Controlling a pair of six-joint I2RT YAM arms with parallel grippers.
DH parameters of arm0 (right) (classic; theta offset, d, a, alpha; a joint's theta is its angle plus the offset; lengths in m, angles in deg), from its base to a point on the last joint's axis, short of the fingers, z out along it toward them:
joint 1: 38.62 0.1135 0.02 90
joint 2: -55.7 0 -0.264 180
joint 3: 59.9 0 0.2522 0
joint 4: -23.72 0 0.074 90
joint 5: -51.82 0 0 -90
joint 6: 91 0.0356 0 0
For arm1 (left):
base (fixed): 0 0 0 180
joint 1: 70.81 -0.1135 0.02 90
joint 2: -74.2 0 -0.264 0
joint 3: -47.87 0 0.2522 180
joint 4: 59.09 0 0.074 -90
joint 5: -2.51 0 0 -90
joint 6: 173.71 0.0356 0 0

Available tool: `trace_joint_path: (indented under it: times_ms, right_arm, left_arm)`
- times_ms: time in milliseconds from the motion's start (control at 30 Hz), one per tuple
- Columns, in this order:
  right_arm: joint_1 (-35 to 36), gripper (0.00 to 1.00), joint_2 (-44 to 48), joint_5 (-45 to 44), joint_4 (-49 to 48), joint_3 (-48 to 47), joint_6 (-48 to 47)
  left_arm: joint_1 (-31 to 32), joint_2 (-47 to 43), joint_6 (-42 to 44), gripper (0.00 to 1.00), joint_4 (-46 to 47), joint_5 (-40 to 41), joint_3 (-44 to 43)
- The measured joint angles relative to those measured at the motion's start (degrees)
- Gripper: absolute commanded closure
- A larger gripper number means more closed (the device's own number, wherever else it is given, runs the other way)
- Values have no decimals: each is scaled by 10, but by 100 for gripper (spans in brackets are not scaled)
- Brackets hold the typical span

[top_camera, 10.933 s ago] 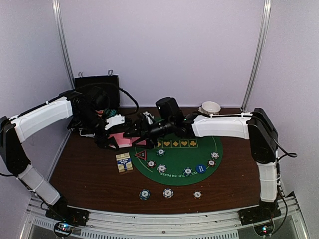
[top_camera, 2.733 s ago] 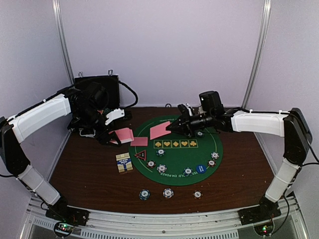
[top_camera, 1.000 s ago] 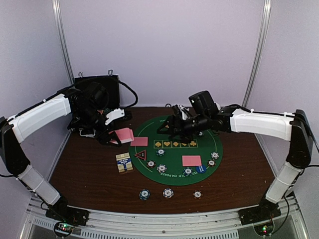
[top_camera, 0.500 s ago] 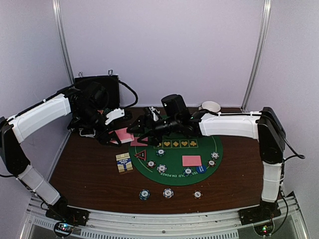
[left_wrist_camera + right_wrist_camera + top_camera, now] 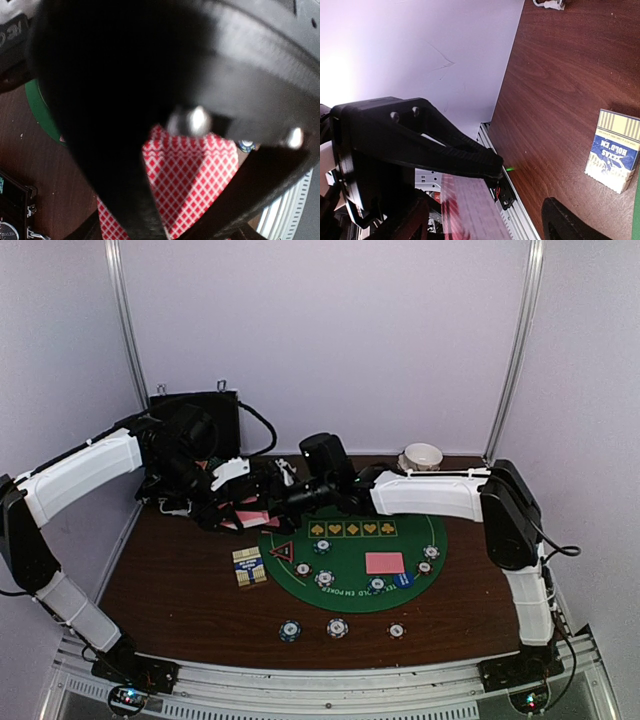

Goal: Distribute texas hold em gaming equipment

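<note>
Though muddled from above, left claw (image 5: 186, 220) pinches pink cards (image 5: 192, 172); right claw (image 5: 522, 189) stands spread.

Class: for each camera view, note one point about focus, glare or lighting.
Top external view: evenly lit, sharp across the green mat. Left wrist view: the left gripper is a dark, out-of-focus mass; the pink-backed cards are sharper. Right wrist view: the wall glares white at left; the card box is crisp.
</note>
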Motion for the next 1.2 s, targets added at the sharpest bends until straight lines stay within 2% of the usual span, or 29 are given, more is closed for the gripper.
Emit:
trace_joint_path:
  times_ms: [267,567,1033,1200]
  right_arm:
    - [-5,30,-12,16,0,-1,16]
    - [-25,37,16,28,-17,47,10]
    - [-44,59,62,29,7,77,-12]
    - [-50,72,76,29,31,78,-18]
  left_arm:
    - [0,0,0,92,0,0,0]
    - [0,0,0,93,0,2,0]
    - [0,0,0,93,0,1,0]
    - [0,0,0,93,0,1,0]
